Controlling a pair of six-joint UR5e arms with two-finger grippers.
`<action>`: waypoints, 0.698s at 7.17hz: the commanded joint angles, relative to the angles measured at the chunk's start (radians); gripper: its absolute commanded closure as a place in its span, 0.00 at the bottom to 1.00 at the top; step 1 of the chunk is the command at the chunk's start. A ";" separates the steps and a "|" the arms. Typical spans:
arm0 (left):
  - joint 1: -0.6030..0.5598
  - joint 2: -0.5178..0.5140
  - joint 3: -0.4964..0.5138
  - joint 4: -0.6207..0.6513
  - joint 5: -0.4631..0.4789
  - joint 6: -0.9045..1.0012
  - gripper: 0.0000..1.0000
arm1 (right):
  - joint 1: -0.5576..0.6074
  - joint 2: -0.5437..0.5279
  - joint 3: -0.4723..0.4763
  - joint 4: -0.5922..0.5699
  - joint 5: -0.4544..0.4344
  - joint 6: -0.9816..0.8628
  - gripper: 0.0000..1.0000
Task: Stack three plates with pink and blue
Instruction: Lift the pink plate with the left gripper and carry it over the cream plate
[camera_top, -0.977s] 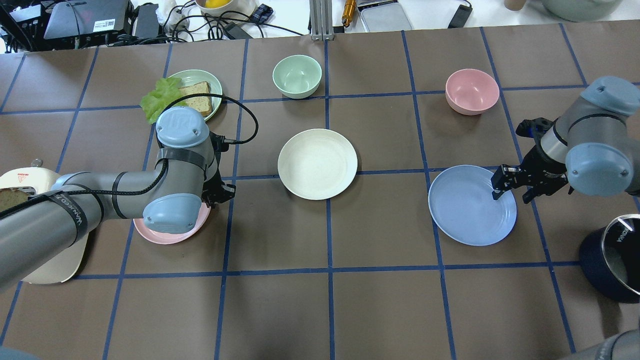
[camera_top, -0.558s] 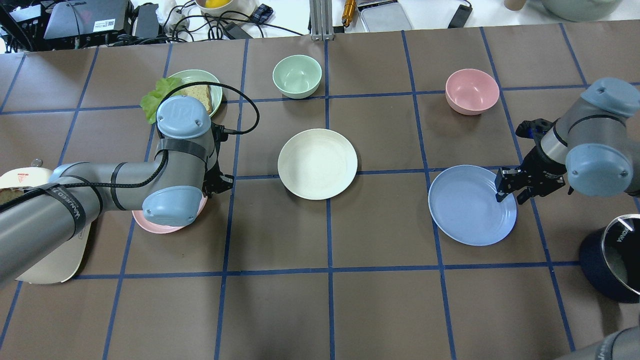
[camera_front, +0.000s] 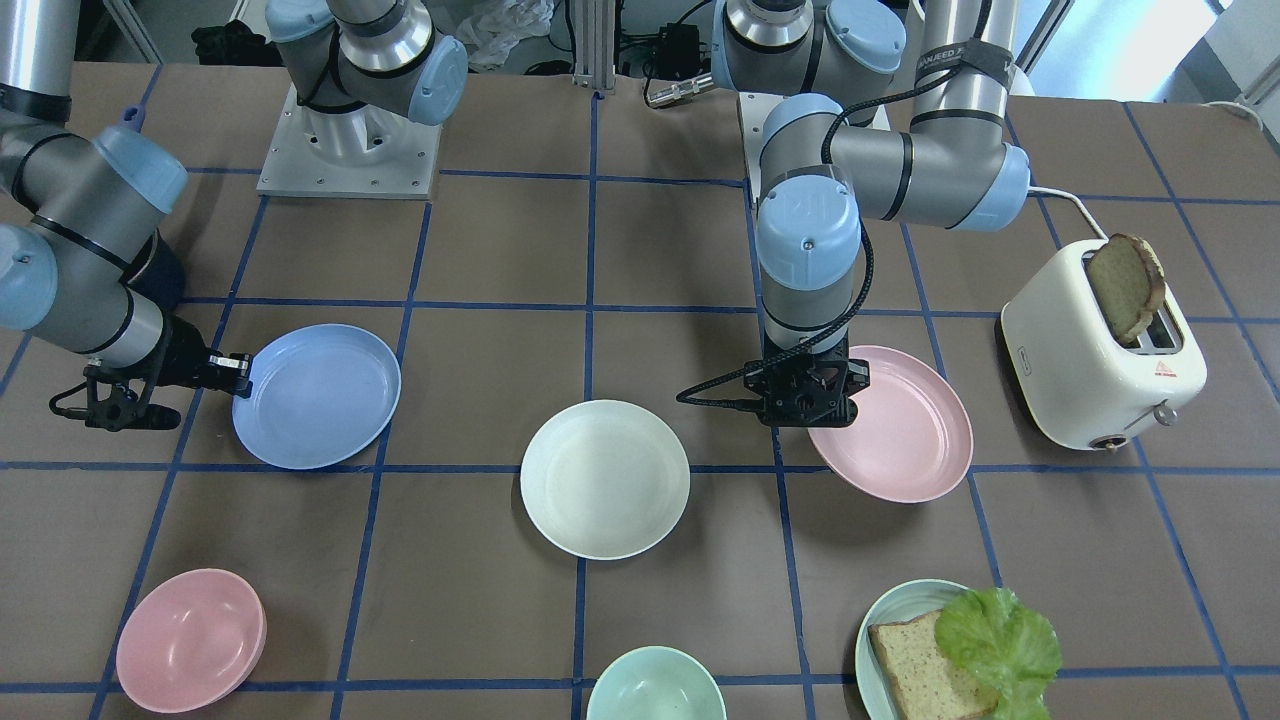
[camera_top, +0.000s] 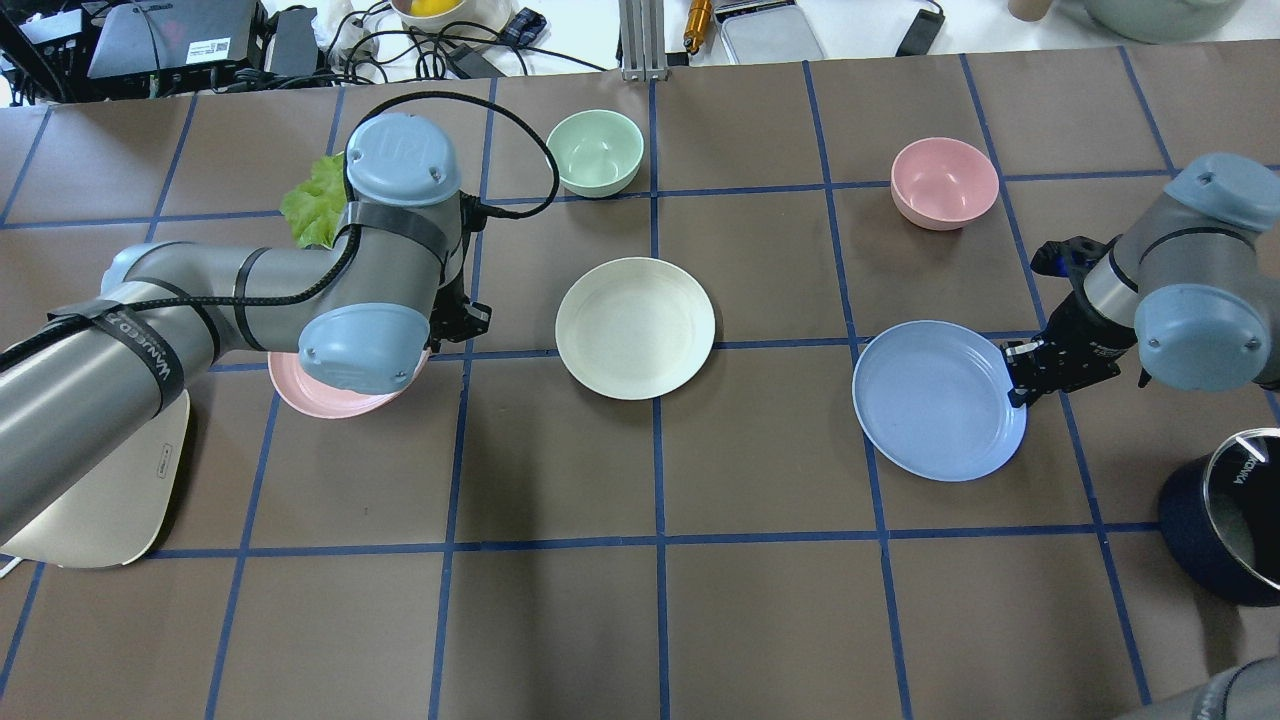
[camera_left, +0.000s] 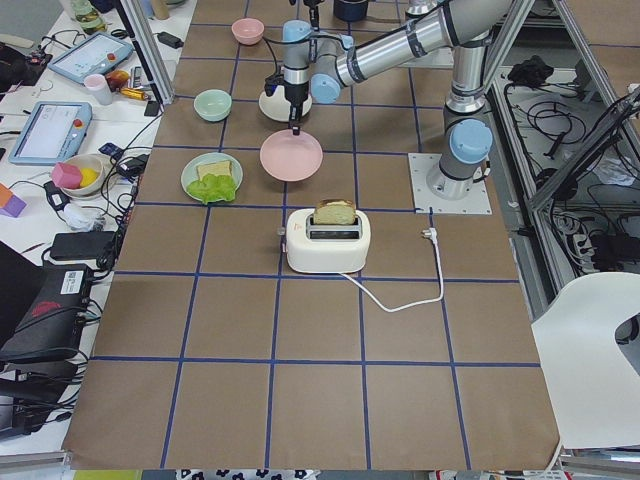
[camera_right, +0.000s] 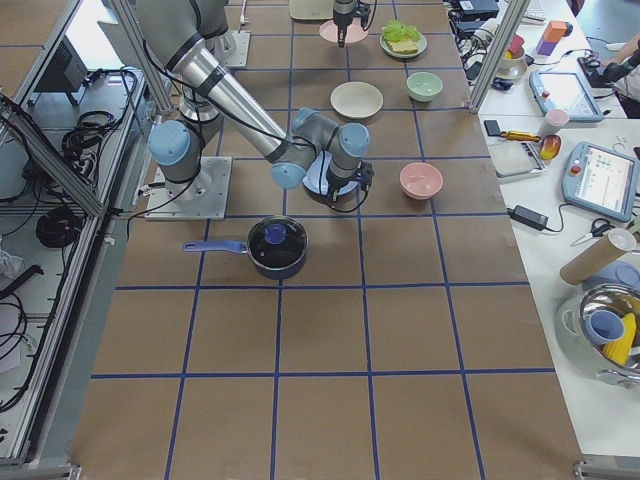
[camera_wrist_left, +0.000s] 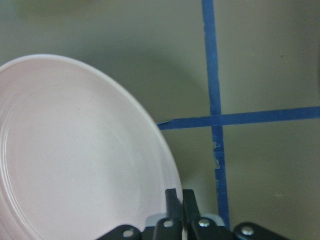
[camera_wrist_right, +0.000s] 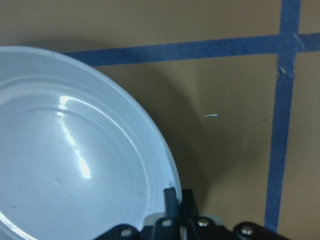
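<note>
Pale pink round matte plastic plate (camera_top: 330, 405), left of the cream-white round plastic plate (camera_top: 635, 328) at mid counter (camera_top: 760, 620) (overhead view), is pinched at its rim by left end effector (camera_wrist_left: 178, 196); periwinkle blue round plastic plate (camera_top: 930, 405), on the right, likewise by right end effector (camera_wrist_right: 177, 196). Imo: carry one at a time, level, centre over cream, lower before release.
</note>
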 joint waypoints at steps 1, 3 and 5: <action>-0.056 -0.018 0.131 -0.137 -0.003 -0.070 1.00 | 0.000 -0.023 -0.027 0.045 -0.001 -0.001 1.00; -0.111 -0.036 0.231 -0.215 -0.015 -0.136 1.00 | 0.000 -0.027 -0.122 0.166 0.001 -0.001 1.00; -0.176 -0.073 0.286 -0.226 -0.023 -0.209 1.00 | 0.001 -0.028 -0.170 0.215 0.003 0.000 1.00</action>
